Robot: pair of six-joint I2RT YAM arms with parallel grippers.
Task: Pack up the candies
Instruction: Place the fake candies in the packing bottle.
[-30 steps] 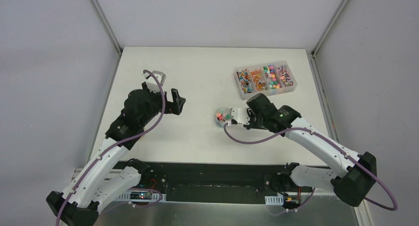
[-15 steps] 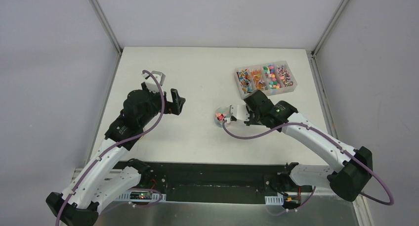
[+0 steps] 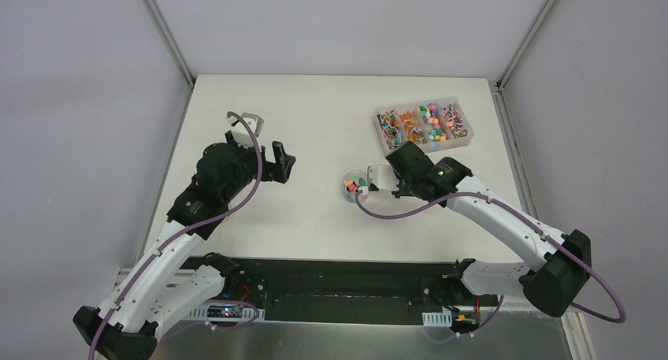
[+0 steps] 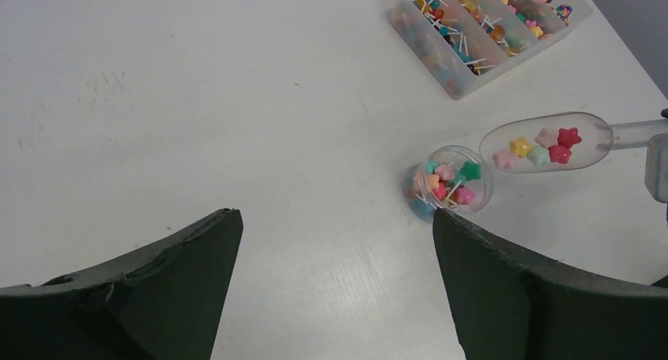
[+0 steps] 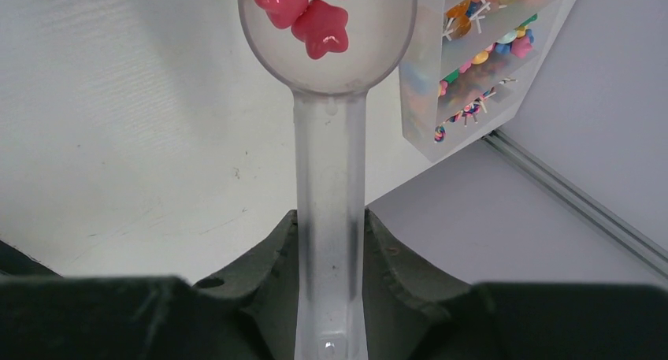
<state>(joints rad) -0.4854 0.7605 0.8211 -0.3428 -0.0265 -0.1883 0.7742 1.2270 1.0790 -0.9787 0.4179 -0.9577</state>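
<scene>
1. Right claw [image 5: 331,246] pinches the handle of the clear scoop [image 5: 331,163]; candies [image 5: 311,17] lie in its bowl, ahead of the claw.
2. Left claw [image 4: 335,226] is spread, empty; small jar [image 4: 450,183] ahead, to its right.

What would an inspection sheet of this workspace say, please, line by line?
Surface: white table, faint scuffs.
Job's things: candies lie in the clear scoop, held beside the jar; more in the jar and the divided box.
Clutter: nothing seen.
Grippers: left gripper open, holding nothing; right gripper shut on the scoop's handle.
Cables: purple cables loop along both arms.
Surroundings: grey walls, metal frame posts.
</scene>
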